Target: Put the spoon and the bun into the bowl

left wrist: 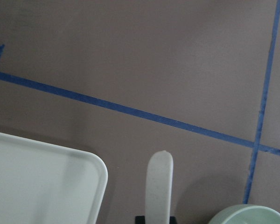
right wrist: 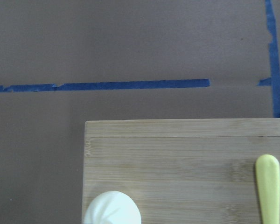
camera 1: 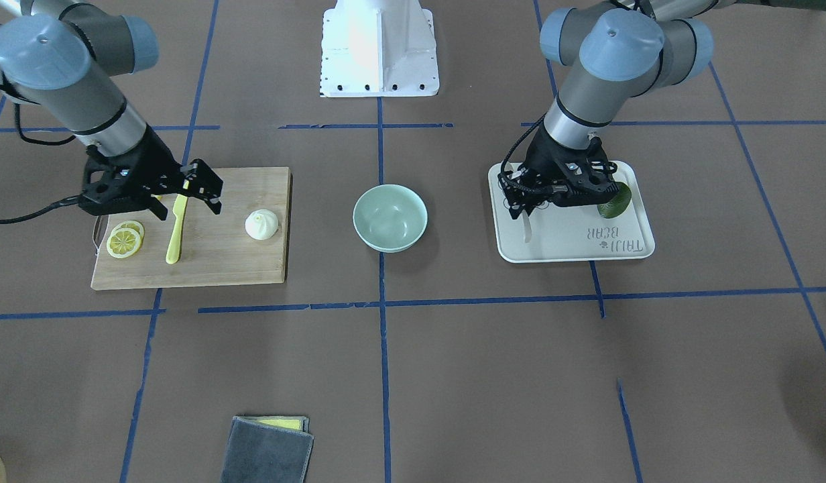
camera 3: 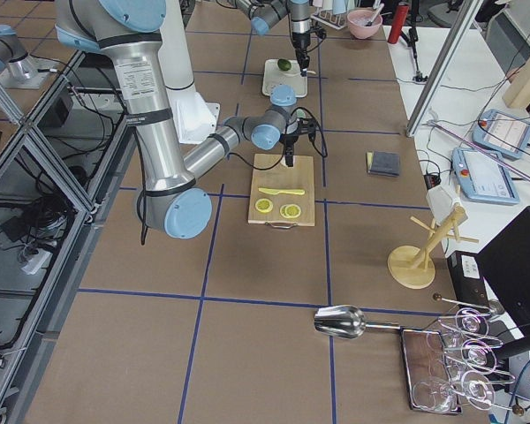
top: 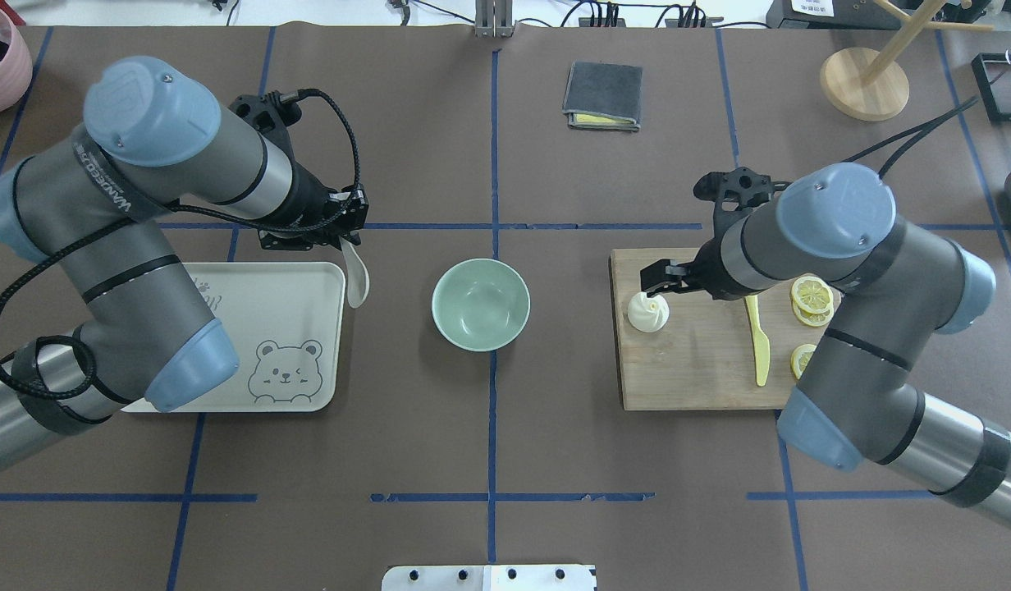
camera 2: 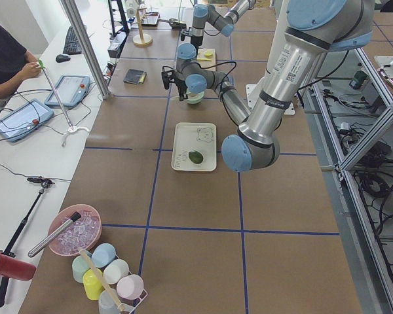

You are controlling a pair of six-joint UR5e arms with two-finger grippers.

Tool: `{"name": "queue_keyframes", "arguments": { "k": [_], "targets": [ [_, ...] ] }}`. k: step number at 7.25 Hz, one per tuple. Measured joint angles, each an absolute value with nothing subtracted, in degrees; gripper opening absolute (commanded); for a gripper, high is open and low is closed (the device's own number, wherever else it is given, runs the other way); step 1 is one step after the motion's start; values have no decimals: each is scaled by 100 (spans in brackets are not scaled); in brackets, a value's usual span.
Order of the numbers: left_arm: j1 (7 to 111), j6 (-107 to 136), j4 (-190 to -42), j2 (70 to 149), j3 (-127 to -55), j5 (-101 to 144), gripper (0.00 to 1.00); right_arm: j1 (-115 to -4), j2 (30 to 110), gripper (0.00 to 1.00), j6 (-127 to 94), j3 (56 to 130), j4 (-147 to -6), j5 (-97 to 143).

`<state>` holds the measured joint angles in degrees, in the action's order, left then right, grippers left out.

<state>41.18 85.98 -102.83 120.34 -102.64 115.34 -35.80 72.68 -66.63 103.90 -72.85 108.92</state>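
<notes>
My left gripper (top: 349,245) is shut on the off-white spoon (top: 357,281) and holds it above the table, between the tray's corner and the pale green bowl (top: 481,304). The left wrist view shows the spoon (left wrist: 159,186) with the bowl's rim (left wrist: 249,215) at the lower right. The bowl (camera 1: 390,218) is empty. The white bun (camera 1: 261,224) sits on the wooden cutting board (camera 1: 218,258). My right gripper (camera 1: 188,200) is open and hovers over the board, beside the bun (top: 648,312) and apart from it. The bun (right wrist: 112,209) shows at the bottom of the right wrist view.
A yellow plastic knife (camera 1: 176,231) and lemon slices (camera 1: 125,240) lie on the board. The white bear-print tray (top: 284,304) holds a green avocado (camera 1: 617,201). A folded grey cloth (top: 604,96) lies at the table's far side.
</notes>
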Motion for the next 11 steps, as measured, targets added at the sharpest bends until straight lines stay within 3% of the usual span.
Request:
{"name": "queue_keyframes", "arguments": {
  "k": [1, 2, 3, 4, 5, 6, 11],
  "targets": [
    [4070, 8849, -10416, 12087, -10207, 11527, 0, -3379, 7222, 99, -6723, 10282, -7281, 10713],
    [4040, 8983, -10475, 12122, -10176, 11522, 0, -3267, 7198, 91, -6752, 10207, -7280, 10632],
    [3984, 9093, -10499, 12172, -10135, 11515, 0, -3202, 7178, 73, -6760, 10164, -7283, 10604],
    [3907, 9178, -10507, 12238, -10085, 11509, 0, -3163, 7133, 35, -6760, 10135, -7291, 10598],
    [3854, 9216, -10510, 12282, -10051, 11506, 0, -3149, 7086, 4, -6757, 10126, -7303, 10602],
    [3796, 9274, -10543, 12306, -10001, 11462, 0, -3149, 7058, 0, -6751, 10126, -7309, 10613],
    [3330, 10319, -11249, 12926, -9146, 11005, 0, -3260, 7006, 0, -6727, 10208, -7313, 10664]
  ]
}}
